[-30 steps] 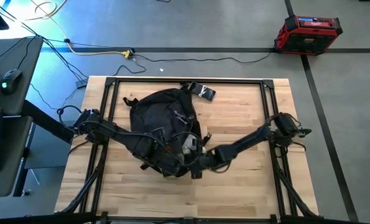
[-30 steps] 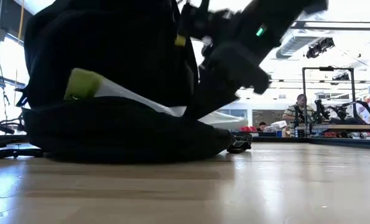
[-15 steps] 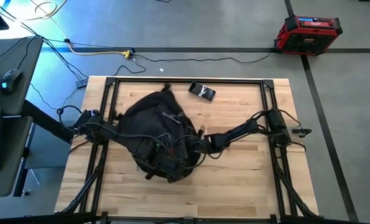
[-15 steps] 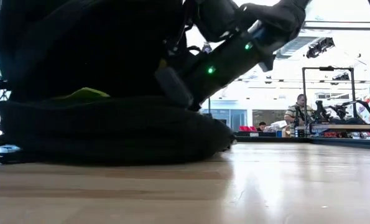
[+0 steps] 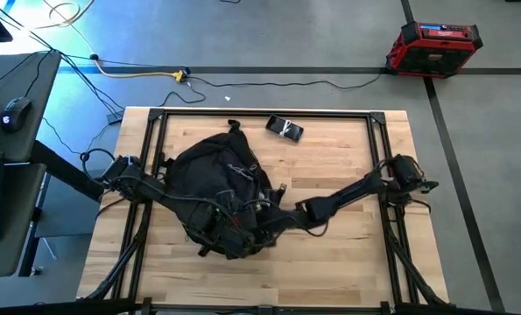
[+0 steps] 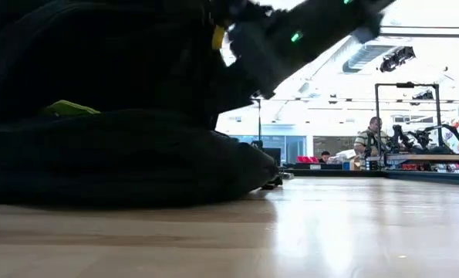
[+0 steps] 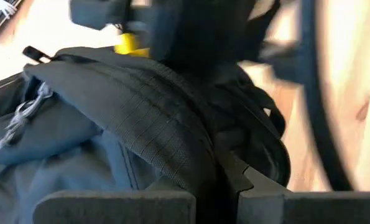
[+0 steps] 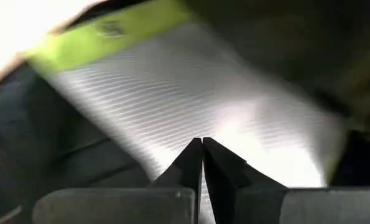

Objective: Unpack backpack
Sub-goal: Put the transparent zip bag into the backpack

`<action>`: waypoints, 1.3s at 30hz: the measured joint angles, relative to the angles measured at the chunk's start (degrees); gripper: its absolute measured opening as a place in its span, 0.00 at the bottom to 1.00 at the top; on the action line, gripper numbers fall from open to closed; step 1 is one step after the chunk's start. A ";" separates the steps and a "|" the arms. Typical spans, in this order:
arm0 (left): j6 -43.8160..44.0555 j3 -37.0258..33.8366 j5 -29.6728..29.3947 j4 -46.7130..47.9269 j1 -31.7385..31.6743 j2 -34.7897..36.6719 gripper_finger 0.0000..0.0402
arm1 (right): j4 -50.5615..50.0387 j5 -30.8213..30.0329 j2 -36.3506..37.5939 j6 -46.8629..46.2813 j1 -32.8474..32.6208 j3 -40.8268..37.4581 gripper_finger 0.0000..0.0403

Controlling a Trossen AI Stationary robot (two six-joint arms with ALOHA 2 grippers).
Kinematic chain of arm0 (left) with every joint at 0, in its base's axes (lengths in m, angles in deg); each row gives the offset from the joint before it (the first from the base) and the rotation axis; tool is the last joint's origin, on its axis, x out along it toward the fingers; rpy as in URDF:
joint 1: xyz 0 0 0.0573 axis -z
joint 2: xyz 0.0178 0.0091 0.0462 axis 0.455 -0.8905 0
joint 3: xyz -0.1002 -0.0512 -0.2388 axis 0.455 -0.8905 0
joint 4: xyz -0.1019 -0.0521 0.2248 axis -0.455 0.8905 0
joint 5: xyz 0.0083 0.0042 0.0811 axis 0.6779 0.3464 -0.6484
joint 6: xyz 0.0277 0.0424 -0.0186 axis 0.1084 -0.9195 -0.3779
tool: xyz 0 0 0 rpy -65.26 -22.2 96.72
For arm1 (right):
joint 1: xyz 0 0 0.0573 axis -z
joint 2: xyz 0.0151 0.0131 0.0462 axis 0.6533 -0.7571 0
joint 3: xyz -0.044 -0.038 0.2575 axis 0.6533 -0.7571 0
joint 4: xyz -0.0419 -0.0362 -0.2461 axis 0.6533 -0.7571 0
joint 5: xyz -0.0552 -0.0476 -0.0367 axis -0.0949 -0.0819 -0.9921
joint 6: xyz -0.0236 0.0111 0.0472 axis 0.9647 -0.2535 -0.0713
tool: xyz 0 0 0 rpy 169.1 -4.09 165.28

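Observation:
The black backpack (image 5: pixel 218 179) lies on its side on the wooden table's left half; it fills the left of the low view (image 6: pixel 121 154). My left gripper (image 5: pixel 214 231) is shut on the backpack's fabric at the near end. My right gripper (image 5: pixel 260 225) reaches in from the right. It stands shut inside the bag's opening, its tips (image 8: pixel 202 149) right at a white ribbed sheet with a lime-green edge (image 8: pixel 191 87). A sliver of that green shows in the low view (image 6: pixel 67 108). My left gripper pinches a raised ridge of the backpack's black woven fabric (image 7: pixel 194 158) between its two fingers, coming from above at a slant. The ridge runs away from the fingers, and the bag's bulk rests on the table. My right gripper's shut tips lie against the white ribbed sheet (image 8: pixel 172 124); I cannot tell whether they pinch a layer of it.
A small black-and-white object (image 5: pixel 285 128) lies near the table's far edge. Black frame rails (image 5: pixel 155 140) run along the table's sides. Bare wood (image 5: pixel 348 262) lies to the near right. A person (image 6: pixel 372 139) sits in the room beyond.
My right gripper has swung toward the far edge and come back toward the near edge at the bag's opening. The backpack's upper body has shifted toward the table's left. The white sheet that showed outside the bag has sunk back, leaving only a green sliver in the low view.

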 joint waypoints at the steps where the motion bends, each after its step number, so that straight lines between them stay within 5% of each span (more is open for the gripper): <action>1: 0.00 0.00 -0.10 0.03 0.09 0.00 0.00 | -0.78 1.07 0.24 0.04 -0.76 0.00 0.00; 9: -0.18 0.00 -0.56 0.03 0.32 -0.07 0.00 | -8.22 9.63 -1.70 -1.48 -0.54 0.00 0.00; 16: -2.95 -0.08 -1.96 -2.64 0.30 -0.09 0.00 | 3.31 11.80 -7.10 -1.58 5.66 0.02 0.00; 25: -5.77 -0.11 -3.00 -6.33 0.40 -0.09 0.00 | 9.25 1.00 -7.90 -5.70 8.75 0.02 0.00; 32: -5.69 -0.11 -2.13 -5.72 0.66 -0.10 0.00 | 9.87 14.96 -7.93 -4.15 6.05 0.09 0.00; 39: -5.55 -0.09 -4.81 -5.48 0.62 -0.11 0.00 | 10.19 16.08 -6.43 5.40 1.94 0.14 0.00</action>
